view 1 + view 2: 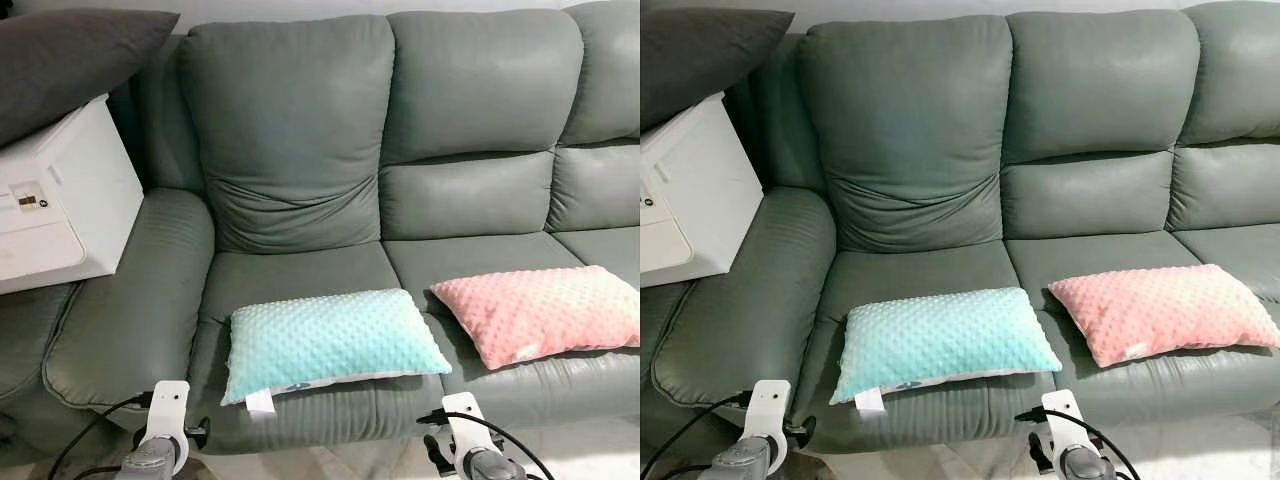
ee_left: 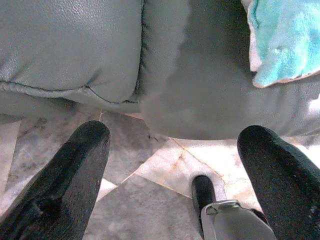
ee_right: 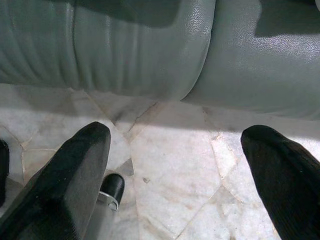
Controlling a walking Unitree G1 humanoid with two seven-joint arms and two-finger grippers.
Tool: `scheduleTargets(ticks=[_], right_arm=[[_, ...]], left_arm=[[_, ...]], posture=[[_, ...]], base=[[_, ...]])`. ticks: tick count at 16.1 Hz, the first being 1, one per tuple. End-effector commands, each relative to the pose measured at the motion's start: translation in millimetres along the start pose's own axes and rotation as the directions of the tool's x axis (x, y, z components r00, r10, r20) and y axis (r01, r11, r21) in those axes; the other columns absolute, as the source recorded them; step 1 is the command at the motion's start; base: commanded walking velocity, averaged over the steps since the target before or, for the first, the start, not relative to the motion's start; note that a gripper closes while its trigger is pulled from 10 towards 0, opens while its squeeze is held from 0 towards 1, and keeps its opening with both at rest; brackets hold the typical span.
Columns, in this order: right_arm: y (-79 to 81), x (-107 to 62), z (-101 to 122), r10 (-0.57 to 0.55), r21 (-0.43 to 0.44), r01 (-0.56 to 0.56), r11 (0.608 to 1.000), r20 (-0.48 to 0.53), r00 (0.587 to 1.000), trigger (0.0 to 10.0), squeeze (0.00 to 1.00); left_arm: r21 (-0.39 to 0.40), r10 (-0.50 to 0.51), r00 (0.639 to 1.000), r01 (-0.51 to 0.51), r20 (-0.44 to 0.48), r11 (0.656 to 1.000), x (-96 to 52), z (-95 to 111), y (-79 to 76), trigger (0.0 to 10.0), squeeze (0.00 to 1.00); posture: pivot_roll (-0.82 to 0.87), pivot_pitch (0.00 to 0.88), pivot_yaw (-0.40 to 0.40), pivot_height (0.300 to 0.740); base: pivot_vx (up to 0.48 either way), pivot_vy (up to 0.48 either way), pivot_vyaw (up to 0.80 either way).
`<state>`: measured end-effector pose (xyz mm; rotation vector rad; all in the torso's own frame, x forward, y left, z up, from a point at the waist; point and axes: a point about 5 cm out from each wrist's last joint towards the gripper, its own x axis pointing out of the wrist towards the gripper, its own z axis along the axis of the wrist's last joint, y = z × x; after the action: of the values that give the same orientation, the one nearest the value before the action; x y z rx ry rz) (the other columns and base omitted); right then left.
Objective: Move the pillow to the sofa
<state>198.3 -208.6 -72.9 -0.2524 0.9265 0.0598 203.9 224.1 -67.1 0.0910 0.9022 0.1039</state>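
A teal dotted pillow (image 1: 330,342) lies flat on the left seat of the grey-green sofa (image 1: 290,140), its white tag hanging at the front edge. A pink dotted pillow (image 1: 545,310) lies on the seat to its right. Both arms hang low in front of the sofa, their wrists at the bottom of the eye views. My left gripper (image 2: 175,165) is open over the marble floor, below the seat front, with a corner of the teal pillow (image 2: 280,40) showing. My right gripper (image 3: 177,165) is open too, over the floor by the sofa's base, holding nothing.
A white box-like appliance (image 1: 60,200) sits on the sofa's left armrest, with a dark grey cushion (image 1: 70,55) on top. Black cables run from both wrists. Pale marble floor (image 3: 170,170) lies in front of the sofa.
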Motion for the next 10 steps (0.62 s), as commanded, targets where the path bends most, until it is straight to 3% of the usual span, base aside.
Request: scheduleTargets(ticks=[1,7,10], right_arm=[[-2.7,0.2,1.6,-0.003,-0.007,0.003,1.000,-0.002,1.000,10.0,0.00],[-2.4,0.3,2.0,0.000,-0.018,0.000,1.000,-0.003,1.000,10.0,0.00],[-2.2,0.4,2.0,0.001,-0.020,-0.001,1.000,-0.004,1.000,10.0,0.00]], left_arm=[[0.008,0.012,1.000,-0.012,-0.011,1.000,-0.6,-3.4,1.5,10.0,0.00],[0.020,0.000,1.000,0.001,-0.017,1.000,-0.8,-5.3,0.3,10.0,0.00],[0.019,-0.002,1.000,0.002,-0.019,1.000,-0.9,-5.4,1.6,10.0,0.00]], posture=[[-0.18,0.000,0.012,0.740],[-0.19,0.000,0.013,0.740],[-0.19,0.000,0.013,0.740]], base=[[-0.322,0.000,0.00],[0.000,0.000,0.00],[0.000,-0.365,0.00]])
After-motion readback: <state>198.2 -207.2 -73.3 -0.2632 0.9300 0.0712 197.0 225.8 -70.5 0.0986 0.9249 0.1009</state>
